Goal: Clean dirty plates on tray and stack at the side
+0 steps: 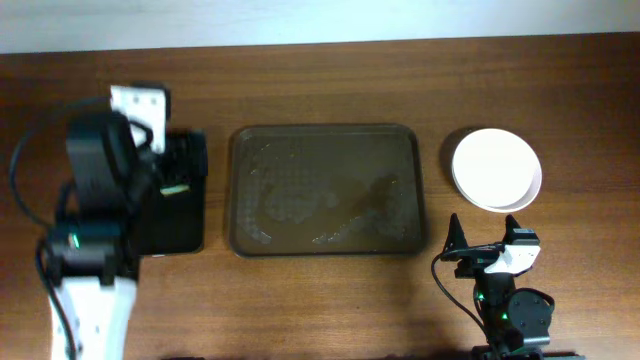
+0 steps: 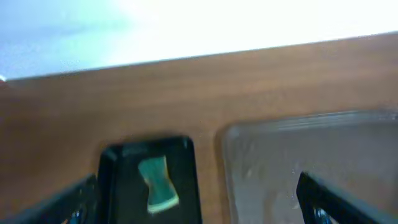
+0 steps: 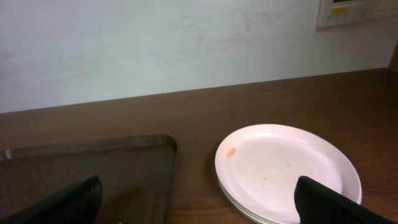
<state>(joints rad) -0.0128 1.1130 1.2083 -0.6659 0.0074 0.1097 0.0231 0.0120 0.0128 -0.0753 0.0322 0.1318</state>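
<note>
- Brown wood-grain surface point(image 1: 330, 80) fills my overhead view, with a pale wall along its far edge.
- At the centre lies the tray point(image 1: 325, 129), brown and rectangular with rounded corners. Pale, wet-looking smears cross its dotted floor.
- The plates point(image 1: 496, 168) sit in a stack on the surface to the right of the tray, near it but not touching.
- From my right wrist camera, the top plate point(image 3: 289, 171) is white, with a small orange spot near its left rim and faint specks in the middle. Other rims show beneath it.
- A narrower black tray point(image 1: 185, 215) lies to the left of the brown one, partly under the left arm point(image 1: 95, 170). A green sponge point(image 2: 158, 182) rests inside it.
- The left jaws are spread wide and hold nothing, above the black tray.
- The right jaws are also spread and hold nothing. They hover over the middle of the surface, facing the plates and apart from them.
</note>
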